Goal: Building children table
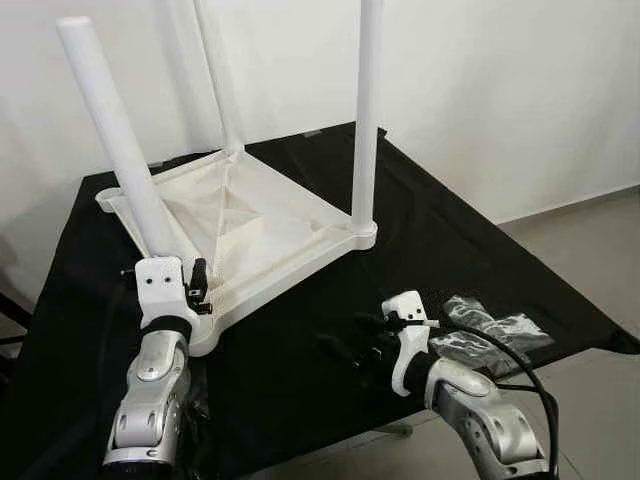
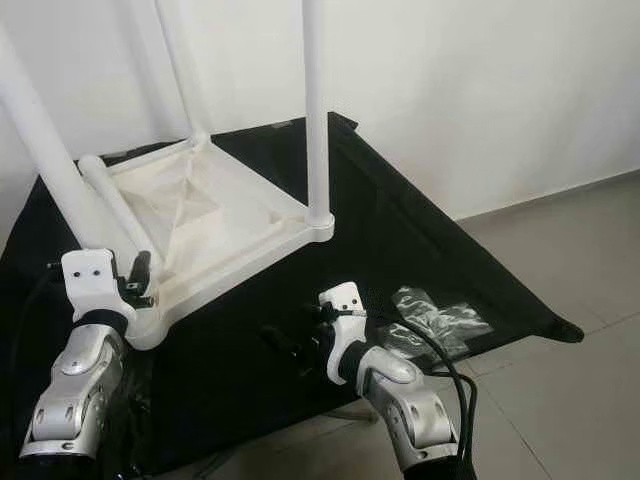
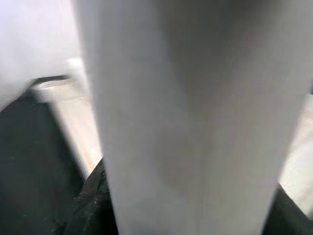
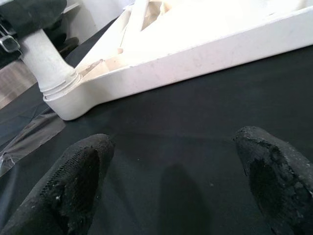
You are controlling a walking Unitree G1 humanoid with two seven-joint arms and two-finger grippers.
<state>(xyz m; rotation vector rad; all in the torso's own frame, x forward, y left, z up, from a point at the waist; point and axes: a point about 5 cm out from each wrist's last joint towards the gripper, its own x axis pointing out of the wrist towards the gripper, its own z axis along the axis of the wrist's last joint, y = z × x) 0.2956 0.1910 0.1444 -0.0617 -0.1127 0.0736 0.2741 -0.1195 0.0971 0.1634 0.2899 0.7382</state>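
Note:
A white children's table [image 1: 255, 225] lies upside down on a black cloth. Two of its legs stand upright, one at the back [image 1: 222, 90] and one at the right corner [image 1: 366, 120]. A third leg [image 1: 115, 130] leans at the near left corner. My left gripper [image 1: 185, 285] is shut on this leg just above its socket. In the left wrist view the leg [image 3: 195, 122] sits close between the black fingers [image 3: 90, 196]. My right gripper [image 1: 350, 337] hovers low over the cloth in front of the table, open, with nothing between its fingertips [image 4: 80, 171].
A clear plastic bag [image 1: 490, 330] lies on the cloth to the right of my right gripper. The black cloth [image 1: 440, 240] hangs over the work surface's edges. Grey floor [image 1: 590, 250] lies to the right and a white wall stands behind.

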